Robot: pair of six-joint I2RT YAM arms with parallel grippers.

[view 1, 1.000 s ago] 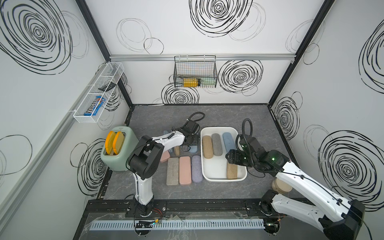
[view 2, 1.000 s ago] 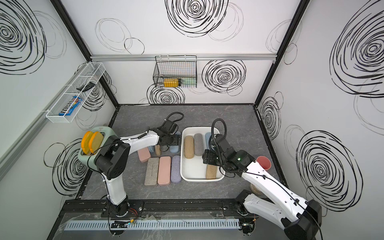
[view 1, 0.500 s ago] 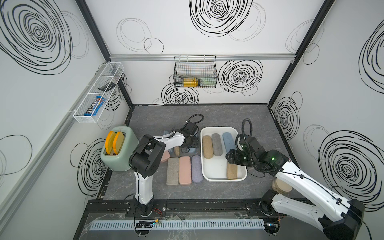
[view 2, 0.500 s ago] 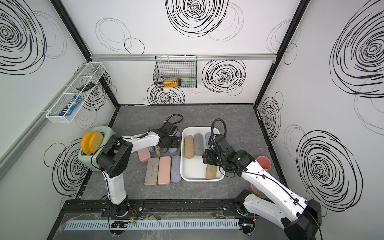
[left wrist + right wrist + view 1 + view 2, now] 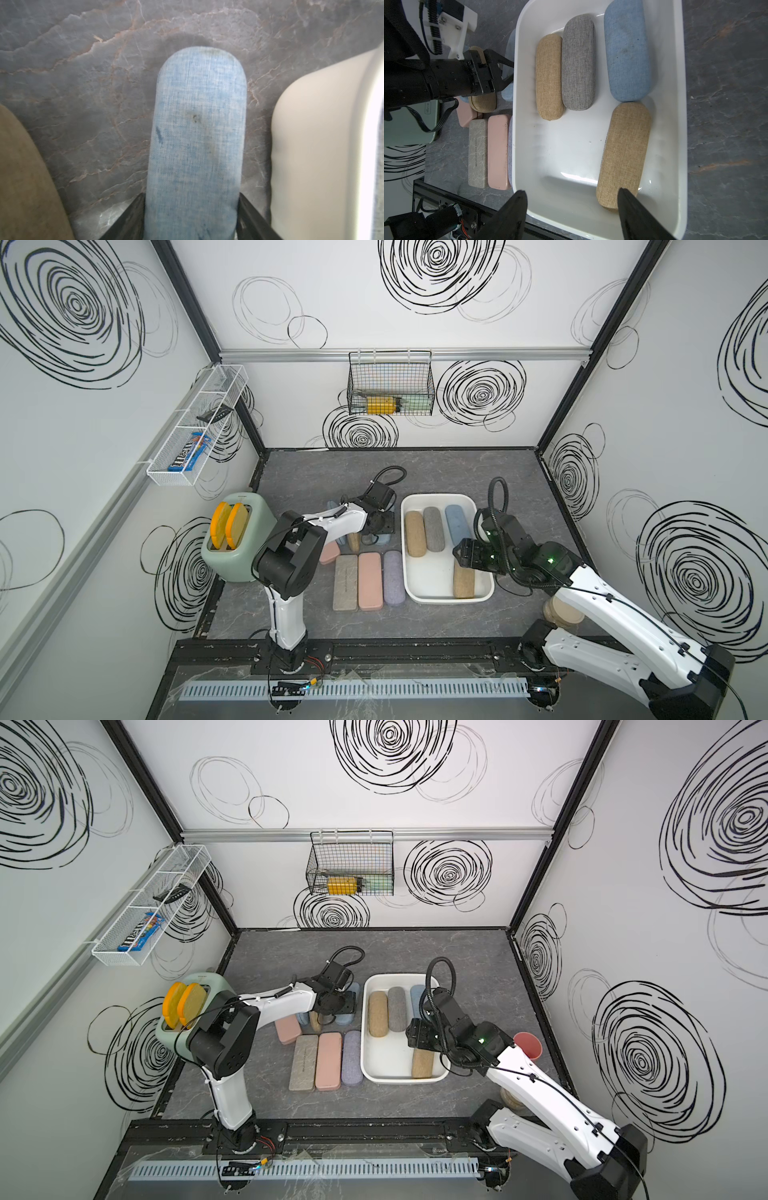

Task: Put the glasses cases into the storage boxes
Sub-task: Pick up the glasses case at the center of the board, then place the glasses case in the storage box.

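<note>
My left gripper (image 5: 190, 209) is shut on a blue glasses case (image 5: 197, 133) that lies on the table just left of the white storage box (image 5: 311, 145). In both top views this gripper (image 5: 380, 526) (image 5: 334, 1007) sits low beside the box rim (image 5: 436, 496) (image 5: 399, 976). Inside the box lie a tan case (image 5: 415, 533), a grey case (image 5: 433, 529), a blue one (image 5: 457, 522) and a second tan one (image 5: 625, 153). My right gripper (image 5: 571, 191) hangs open over the box's near end, holding nothing. Beige (image 5: 345, 583), pink (image 5: 370, 580) and lilac (image 5: 393, 577) cases rest on the table.
More cases, pink (image 5: 330, 552) and tan (image 5: 354, 541), lie under my left arm. A mint toaster (image 5: 237, 556) with orange toast slices stands at the left. A wire basket (image 5: 390, 389) hangs on the back wall, and a pink cup (image 5: 528, 1048) stands at the right.
My left gripper's jaws have closed onto the blue case beside the box. My right gripper has narrowed slightly and stays over the box.
</note>
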